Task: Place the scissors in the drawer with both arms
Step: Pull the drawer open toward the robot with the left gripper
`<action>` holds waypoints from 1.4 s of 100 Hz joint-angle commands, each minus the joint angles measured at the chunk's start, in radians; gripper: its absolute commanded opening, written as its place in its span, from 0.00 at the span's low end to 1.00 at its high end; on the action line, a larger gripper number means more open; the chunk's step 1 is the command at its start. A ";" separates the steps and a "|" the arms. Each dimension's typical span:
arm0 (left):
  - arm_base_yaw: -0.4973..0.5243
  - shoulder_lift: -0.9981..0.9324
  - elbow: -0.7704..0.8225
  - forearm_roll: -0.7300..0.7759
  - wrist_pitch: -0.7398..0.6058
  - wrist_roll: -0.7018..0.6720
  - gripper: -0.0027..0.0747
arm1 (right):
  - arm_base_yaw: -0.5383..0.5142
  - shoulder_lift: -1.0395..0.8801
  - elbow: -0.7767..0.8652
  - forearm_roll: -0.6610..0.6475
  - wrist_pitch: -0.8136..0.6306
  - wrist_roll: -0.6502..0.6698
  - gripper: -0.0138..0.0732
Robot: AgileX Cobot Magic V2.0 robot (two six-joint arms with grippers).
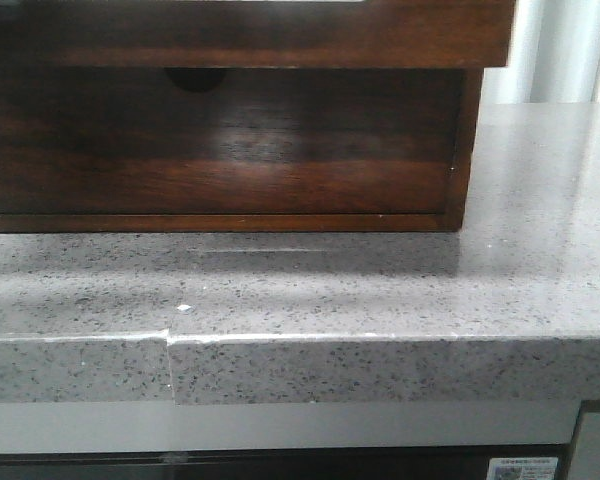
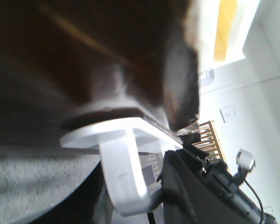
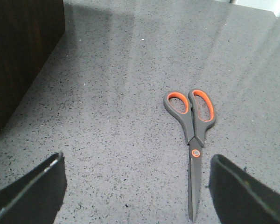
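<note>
A grey speckled stone bench (image 1: 400,300) catches soft glare. Behind it, a white wall (image 2: 252,88) carries a socket (image 2: 229,113).

This looks like a kitchen or a similar fitted indoor room. A grey speckled stone counter (image 1: 380,300) has a thick front edge with a seam in it, and a pale panel runs beneath that edge. A dark glossy wooden drawer unit (image 1: 220,150) stands toward the counter's back edge. A white wall carries a socket (image 2: 229,113).

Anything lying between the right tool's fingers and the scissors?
No. The right wrist view shows only bare speckled countertop between the open right tool and the scissors.
</note>
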 commanded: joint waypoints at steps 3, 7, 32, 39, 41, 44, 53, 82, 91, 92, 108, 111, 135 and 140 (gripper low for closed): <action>0.000 -0.133 0.018 0.005 0.087 0.111 0.11 | -0.007 0.007 -0.035 -0.007 -0.072 -0.002 0.81; 0.000 -0.171 0.037 0.005 0.084 0.111 0.11 | -0.007 0.007 -0.035 -0.007 -0.072 -0.002 0.81; 0.000 -0.291 0.077 0.009 0.045 0.101 0.11 | -0.007 0.007 -0.035 -0.007 -0.072 -0.002 0.81; 0.000 -0.291 0.077 0.009 0.045 0.088 0.14 | -0.007 0.007 -0.035 -0.007 -0.072 -0.002 0.81; 0.000 -0.291 0.077 0.011 0.045 0.088 0.15 | -0.007 0.007 -0.035 -0.007 -0.072 -0.002 0.81; 0.000 -0.291 0.077 0.011 0.045 0.088 0.18 | -0.007 0.007 -0.035 -0.007 -0.072 -0.002 0.81; 0.000 -0.291 0.077 0.014 0.045 0.088 0.28 | -0.007 0.007 -0.035 -0.007 -0.072 -0.002 0.81; 0.000 -0.293 0.077 0.149 0.036 0.085 0.54 | -0.007 0.007 -0.035 -0.007 -0.074 -0.002 0.81; 0.000 -0.293 0.054 0.229 0.022 0.059 0.54 | -0.007 0.007 -0.035 -0.007 -0.076 -0.002 0.81; 0.000 -0.293 0.048 0.257 0.020 0.045 0.54 | -0.007 0.007 -0.035 -0.007 -0.076 -0.002 0.81; 0.000 -0.293 -0.044 0.525 -0.004 -0.080 0.54 | -0.007 0.007 -0.035 -0.007 -0.074 -0.002 0.81; 0.000 -0.293 -0.065 0.578 -0.004 -0.110 0.54 | -0.007 0.007 -0.035 -0.007 -0.074 -0.002 0.81; 0.000 -0.315 -0.273 1.013 0.029 -0.342 0.54 | -0.007 0.007 -0.037 -0.007 -0.052 -0.002 0.81; 0.000 -0.335 -0.311 1.097 0.029 -0.379 0.54 | -0.007 0.011 -0.041 -0.007 -0.027 0.002 0.81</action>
